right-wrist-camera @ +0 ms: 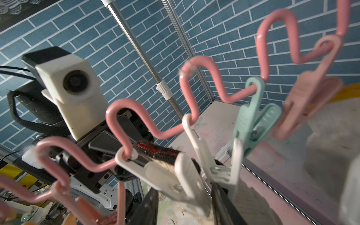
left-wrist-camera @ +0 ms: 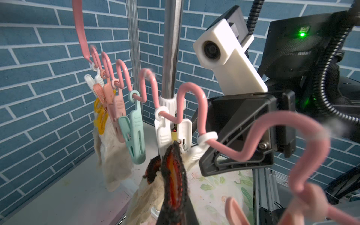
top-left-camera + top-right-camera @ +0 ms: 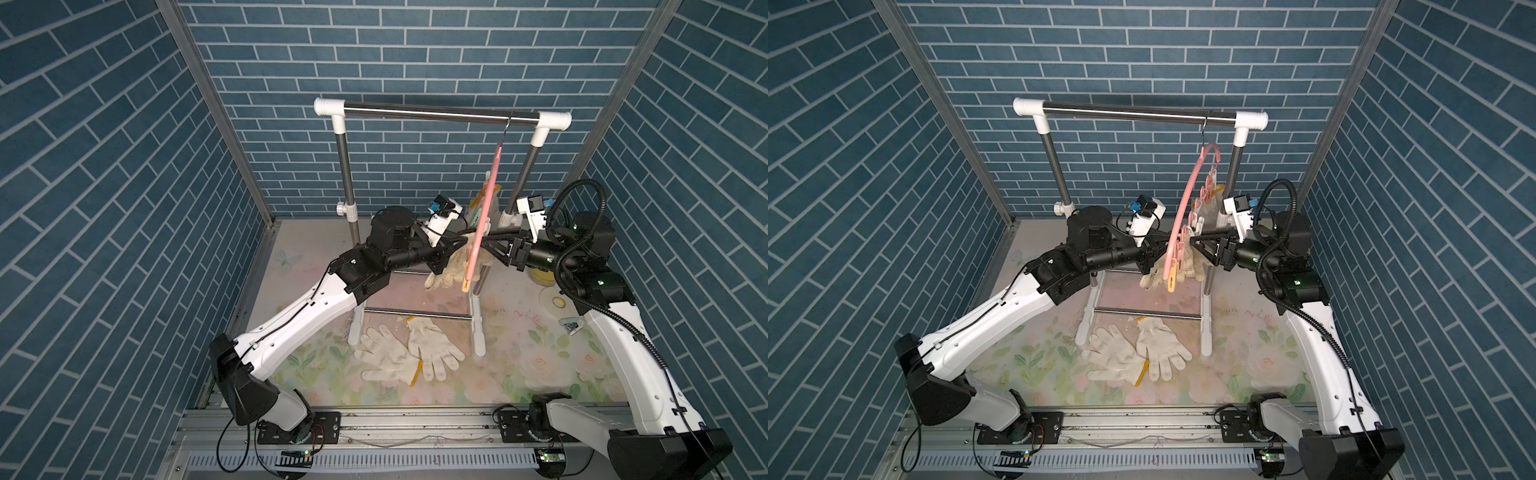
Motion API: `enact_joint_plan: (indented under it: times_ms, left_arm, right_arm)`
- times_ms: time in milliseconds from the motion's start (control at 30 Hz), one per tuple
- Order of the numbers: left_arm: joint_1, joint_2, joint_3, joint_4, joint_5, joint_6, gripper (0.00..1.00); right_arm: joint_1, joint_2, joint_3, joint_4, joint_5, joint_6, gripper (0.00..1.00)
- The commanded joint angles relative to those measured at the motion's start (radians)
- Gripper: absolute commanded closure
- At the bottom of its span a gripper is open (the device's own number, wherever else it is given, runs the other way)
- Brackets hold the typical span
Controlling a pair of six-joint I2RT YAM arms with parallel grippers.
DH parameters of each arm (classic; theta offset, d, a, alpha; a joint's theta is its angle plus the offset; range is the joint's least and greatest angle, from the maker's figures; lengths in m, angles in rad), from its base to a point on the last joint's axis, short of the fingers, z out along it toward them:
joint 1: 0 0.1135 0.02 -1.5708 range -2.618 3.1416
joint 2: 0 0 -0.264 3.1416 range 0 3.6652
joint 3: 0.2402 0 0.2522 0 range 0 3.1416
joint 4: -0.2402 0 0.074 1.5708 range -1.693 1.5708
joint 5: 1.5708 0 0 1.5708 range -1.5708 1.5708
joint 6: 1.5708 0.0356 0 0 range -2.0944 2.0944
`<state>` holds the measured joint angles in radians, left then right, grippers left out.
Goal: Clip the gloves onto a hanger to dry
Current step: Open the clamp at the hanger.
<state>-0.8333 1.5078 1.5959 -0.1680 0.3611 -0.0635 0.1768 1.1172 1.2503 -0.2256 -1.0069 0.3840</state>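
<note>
We find the rack standing toward the rear edge of the counter. The hanger hangs by its dark hook from the right end of the rack's top bar, well above the counter. The left end effector is pressed together on the dark-edged cuff of one glove. It holds that cuff up at a white clip on the hanger, and the glove's body droops below. Whether the clip's teeth bite the cuff we cannot tell. The right end effector reaches in from the opposite side of the hanger. Its jaws are spread, one on each side of the white clip, and we cannot tell whether the pads touch it. A second glove hangs from a pink clip farther along the hanger, just beside a mint clip. Two more gloves lie overlapping on the counter, just in front of the rack's base and about midway between the left and right edges.
</note>
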Motion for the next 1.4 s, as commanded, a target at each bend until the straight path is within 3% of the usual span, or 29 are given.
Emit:
enact_joint_plan:
  times_ms: [0,300,500,700,1367]
  left_arm:
    - [0.002,0.0,0.031,-0.014,0.002,0.02,1.0]
    - [0.002,-0.011,0.032,-0.045,-0.023,0.03,1.0]
    - [0.002,-0.03,0.013,-0.05,-0.039,0.025,1.0]
    - [0.002,-0.038,0.012,-0.059,-0.046,0.031,1.0]
    - [0.002,-0.025,0.028,-0.068,-0.035,0.044,1.0]
  right_arm:
    - [0.006,0.007,0.041,0.001,-0.029,-0.034,0.55]
    - [0.022,0.013,0.071,0.012,-0.016,-0.042,0.55]
    - [0.071,0.005,0.11,-0.125,0.077,-0.165,0.55]
    - [0.141,0.015,0.123,-0.152,0.138,-0.189,0.55]
    - [0.177,0.055,0.169,-0.146,0.214,-0.181,0.57]
